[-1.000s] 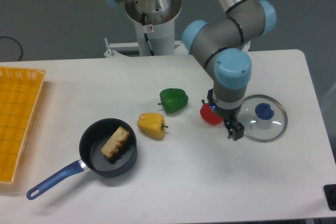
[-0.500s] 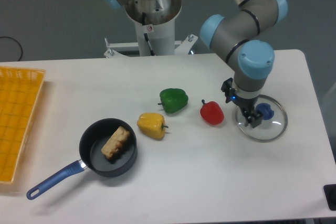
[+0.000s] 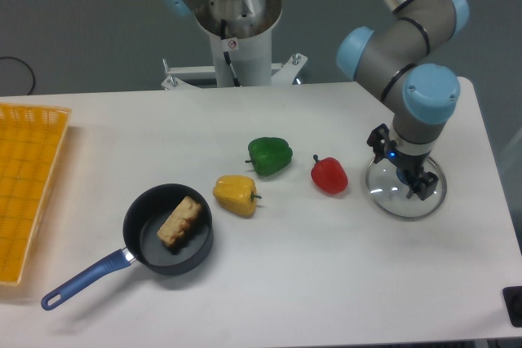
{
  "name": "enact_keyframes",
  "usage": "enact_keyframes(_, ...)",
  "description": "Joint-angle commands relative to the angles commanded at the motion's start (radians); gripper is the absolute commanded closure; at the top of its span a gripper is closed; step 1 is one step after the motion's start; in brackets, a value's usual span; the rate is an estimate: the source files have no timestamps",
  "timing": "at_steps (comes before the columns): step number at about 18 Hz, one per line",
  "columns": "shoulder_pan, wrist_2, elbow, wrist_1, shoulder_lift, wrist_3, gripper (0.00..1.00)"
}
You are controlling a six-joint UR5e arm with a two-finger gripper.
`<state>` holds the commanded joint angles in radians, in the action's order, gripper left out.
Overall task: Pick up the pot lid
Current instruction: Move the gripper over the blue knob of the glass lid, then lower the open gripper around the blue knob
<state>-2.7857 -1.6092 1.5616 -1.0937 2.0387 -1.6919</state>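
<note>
Pot lid (image 3: 393, 201) on table (image 3: 285, 283), just right of red pepper (image 3: 329, 177) in view. Gripper (image 3: 404, 166) over lid, also right of pepper. 2 jaws apart, either side of blue knob (image 3: 404, 176); can't tell if touching. Green pepper (image 3: 270, 156) sits upper left of red.

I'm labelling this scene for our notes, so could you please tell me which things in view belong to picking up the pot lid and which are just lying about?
For the job:
clear pot lid
open gripper, over the lid

Just lying about:
green pepper
yellow pepper
red pepper
black pan
brown piece in the pan
yellow crate
</note>
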Motion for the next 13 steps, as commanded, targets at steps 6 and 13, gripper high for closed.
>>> enact_keyframes(6, -0.051, 0.002, 0.014, 0.000, 0.005, -0.106, 0.00)
enact_keyframes(13, -0.149, 0.091, 0.032, 0.000, 0.017, -0.203, 0.00)
